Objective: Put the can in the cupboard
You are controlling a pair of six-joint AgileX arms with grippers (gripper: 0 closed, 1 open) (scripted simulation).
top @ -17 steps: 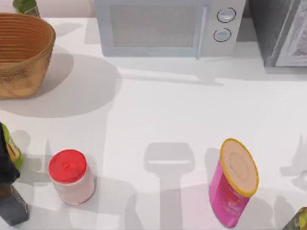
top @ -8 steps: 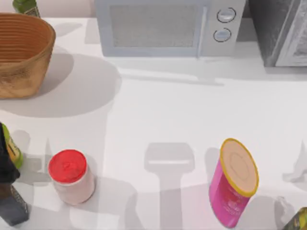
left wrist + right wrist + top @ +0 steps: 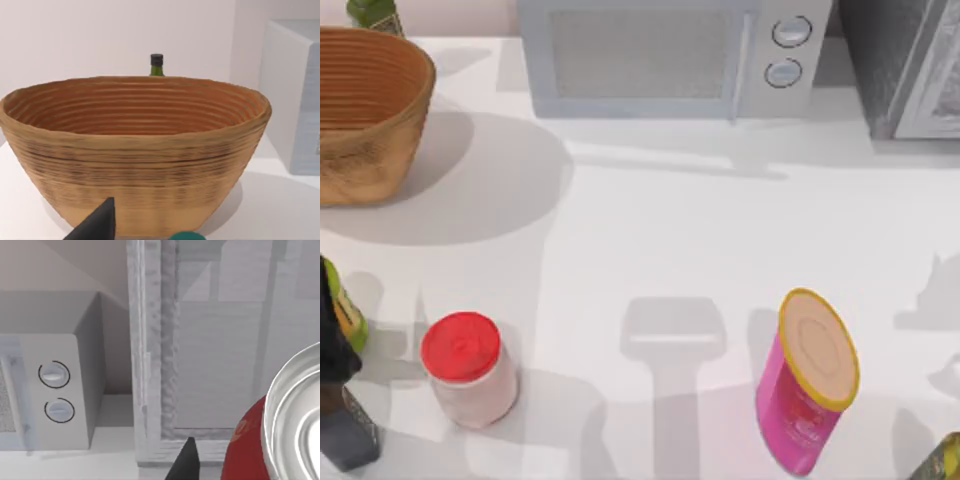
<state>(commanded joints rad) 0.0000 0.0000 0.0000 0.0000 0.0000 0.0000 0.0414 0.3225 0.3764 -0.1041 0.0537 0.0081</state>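
The can (image 3: 287, 432), red with a silver top, sits close to the right wrist camera, held up off the table. My right gripper (image 3: 235, 462) is shut on it, with one dark fingertip (image 3: 186, 460) showing beside the can. Straight ahead stands the cupboard (image 3: 225, 355), its pale grey framed door panel closed. In the top view the cupboard (image 3: 905, 65) is at the back right corner of the table. My left gripper (image 3: 107, 225) is parked low at the left, facing the basket (image 3: 135, 150).
A light grey microwave (image 3: 670, 60) stands at the back, left of the cupboard. A woven basket (image 3: 365, 110) is at the back left with a green bottle (image 3: 375, 14) behind it. A red-lidded jar (image 3: 468, 368), a pink canister (image 3: 808, 380) and a dark bottle (image 3: 338, 380) stand along the front.
The arm shadow at the table's right edge has slid toward the back, nearer the cupboard. Everything standing on the table has stayed put.
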